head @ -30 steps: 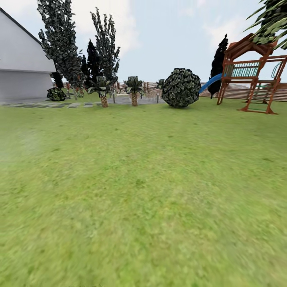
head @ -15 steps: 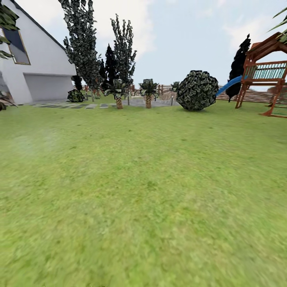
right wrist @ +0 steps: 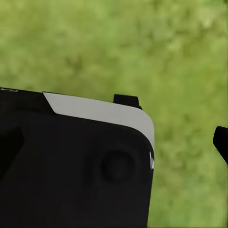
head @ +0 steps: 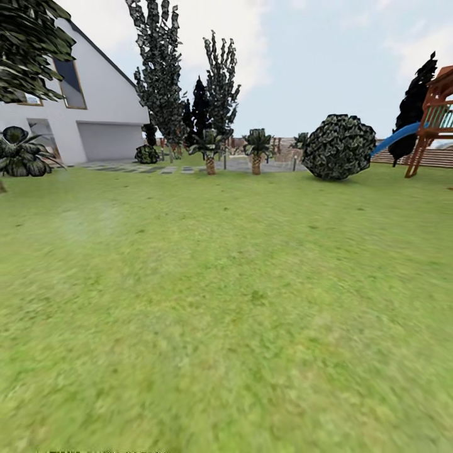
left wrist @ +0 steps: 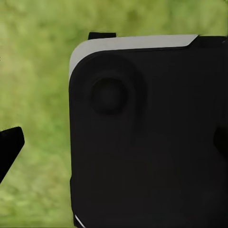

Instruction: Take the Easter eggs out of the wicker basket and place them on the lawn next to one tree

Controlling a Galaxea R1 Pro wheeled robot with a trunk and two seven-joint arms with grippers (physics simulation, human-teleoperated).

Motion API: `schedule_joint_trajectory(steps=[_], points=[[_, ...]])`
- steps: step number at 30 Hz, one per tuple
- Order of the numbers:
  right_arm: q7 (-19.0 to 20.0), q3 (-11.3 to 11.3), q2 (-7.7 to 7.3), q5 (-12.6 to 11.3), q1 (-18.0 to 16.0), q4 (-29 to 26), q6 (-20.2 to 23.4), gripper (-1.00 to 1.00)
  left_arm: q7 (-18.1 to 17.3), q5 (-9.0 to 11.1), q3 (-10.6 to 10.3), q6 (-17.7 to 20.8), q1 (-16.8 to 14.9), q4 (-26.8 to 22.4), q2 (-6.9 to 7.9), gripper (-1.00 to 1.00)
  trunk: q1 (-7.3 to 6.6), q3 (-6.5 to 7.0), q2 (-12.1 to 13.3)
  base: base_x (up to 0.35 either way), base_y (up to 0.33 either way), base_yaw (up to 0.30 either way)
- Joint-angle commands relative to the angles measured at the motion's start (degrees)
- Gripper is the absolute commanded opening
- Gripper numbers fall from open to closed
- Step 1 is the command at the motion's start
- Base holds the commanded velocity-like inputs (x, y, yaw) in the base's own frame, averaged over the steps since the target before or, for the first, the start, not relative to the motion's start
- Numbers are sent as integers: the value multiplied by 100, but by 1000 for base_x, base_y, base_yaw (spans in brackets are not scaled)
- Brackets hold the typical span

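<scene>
Since a second ago our head view has swung left: the white gabled house (head: 94,119) is now in fuller view and the red wooden playset (head: 434,119) sits at the edge, so we judge we're searching. Wide green lawn (head: 226,302) fills the foreground. We count one round dark bush (head: 338,146) and two short palms (head: 255,148). Basket and eggs aren't in sight; both grippers are open.

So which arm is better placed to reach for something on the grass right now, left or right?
Neither, it's a tie: both wrist views look past a black grey-edged body panel onto the short green lawn, as mirror images.
</scene>
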Motion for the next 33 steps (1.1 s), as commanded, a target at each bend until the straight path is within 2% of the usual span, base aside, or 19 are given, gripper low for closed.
schedule_joint_trajectory(steps=[1,33], points=[[-4,17,-2,35,-3,4,-15,100,-6,8,4,-11,1,-4,0,100,0,2,-2,0,0,239],[-4,17,-2,35,-3,3,-15,100,-6,8,4,-11,1,-4,0,100,0,200,-2,0,0,239]])
